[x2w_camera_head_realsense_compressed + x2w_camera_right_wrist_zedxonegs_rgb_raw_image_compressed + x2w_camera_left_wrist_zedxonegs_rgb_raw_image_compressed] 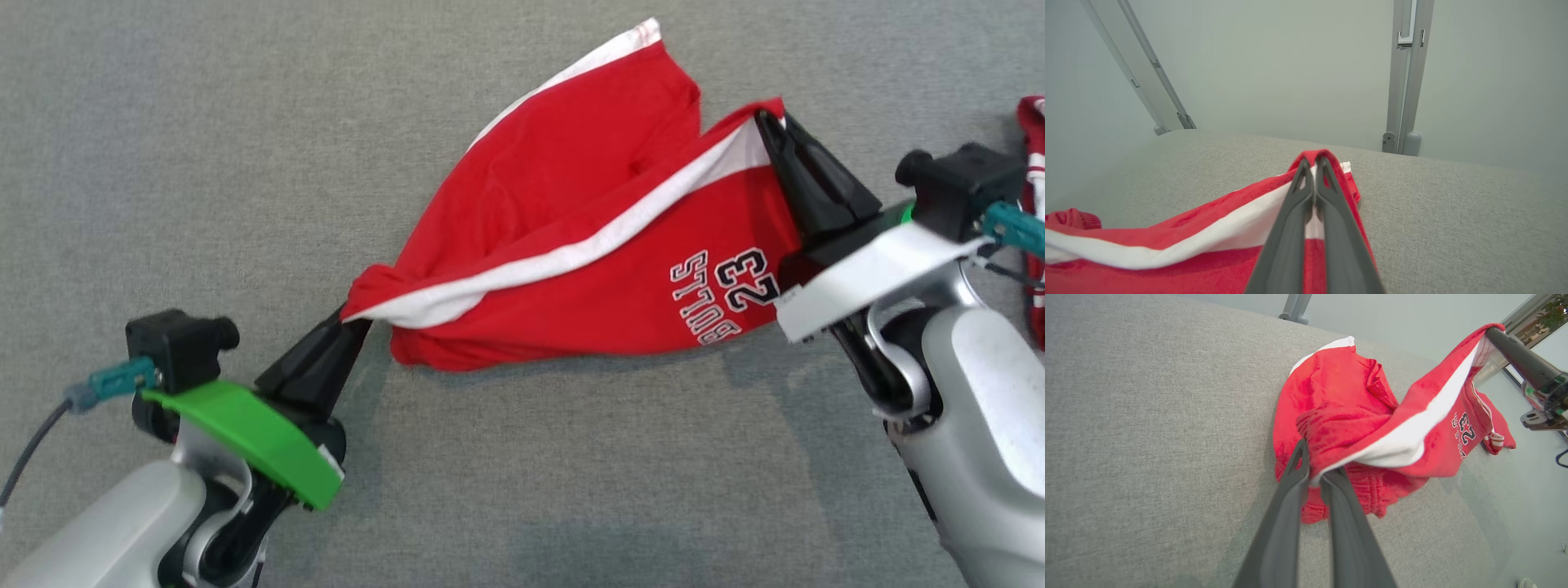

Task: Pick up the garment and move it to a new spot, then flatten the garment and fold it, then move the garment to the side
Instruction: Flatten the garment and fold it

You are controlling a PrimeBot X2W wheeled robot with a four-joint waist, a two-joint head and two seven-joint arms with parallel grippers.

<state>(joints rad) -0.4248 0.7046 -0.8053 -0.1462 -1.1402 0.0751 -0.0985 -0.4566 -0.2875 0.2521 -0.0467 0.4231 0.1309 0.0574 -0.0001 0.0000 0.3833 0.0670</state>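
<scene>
The garment (571, 253) is a pair of red shorts with a white side stripe and "BULLS 23" printed on it. It hangs stretched between my two grippers above the grey surface, its far leg trailing down onto the cloth. My left gripper (353, 314) is shut on a bunched corner at its lower left end; in the left wrist view the left gripper (1312, 465) pinches the fabric of the garment (1347, 416). My right gripper (766, 116) is shut on the upper right corner, and the right wrist view has the right gripper (1311, 161) clamped over the red hem of the garment (1208, 232).
A grey fabric-covered table (204, 163) spreads under everything. Another red and white striped cloth (1033, 204) lies at the right edge, behind my right arm. Metal frame posts (1406, 77) rise beyond the table's far edge.
</scene>
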